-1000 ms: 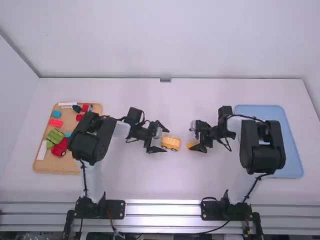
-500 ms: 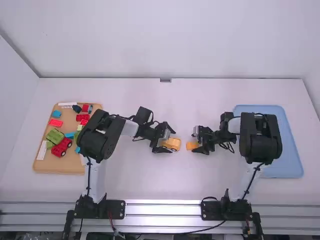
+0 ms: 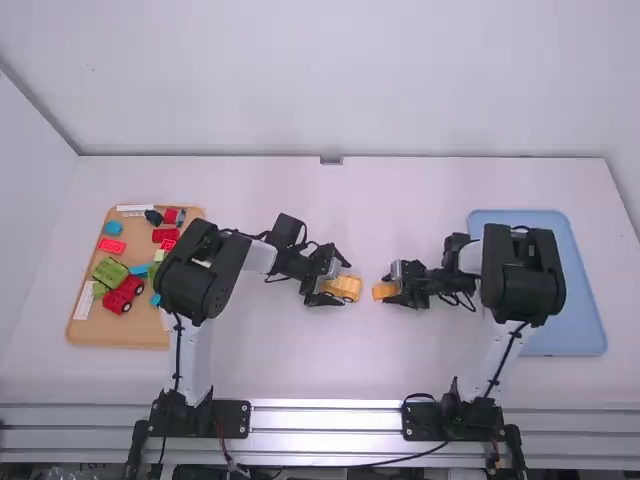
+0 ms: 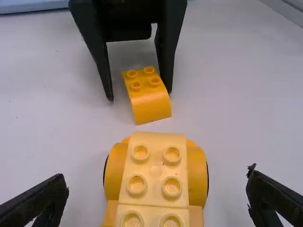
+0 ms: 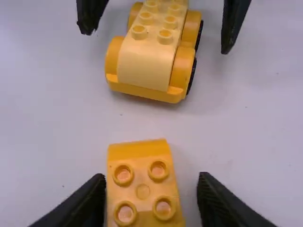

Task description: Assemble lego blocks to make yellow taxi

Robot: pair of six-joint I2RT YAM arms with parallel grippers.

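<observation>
A yellow wheeled car base (image 3: 343,288) stands mid-table, my left gripper (image 3: 330,283) open around its left end. In the left wrist view the car base (image 4: 155,170) lies between the wide-apart fingers of the left gripper (image 4: 158,189). Just right of it is an orange curved block (image 3: 384,291), studs up, with my right gripper (image 3: 395,288) at it. In the right wrist view the orange block (image 5: 142,182) sits between the parted fingers of the right gripper (image 5: 150,196), with gaps on both sides; the car base (image 5: 147,61) is apart from it.
On the left, a brown tray (image 3: 90,325) holds several red, green and blue blocks and a red wheeled piece (image 3: 124,293). A blue tray (image 3: 583,320) lies at the right, partly under the right arm. White table surface (image 3: 345,370) surrounds the yellow pieces.
The left gripper has shifted right, around the car base's end. My right gripper has changed its angle at the orange block, and its arm has moved slightly. The car base stays put.
</observation>
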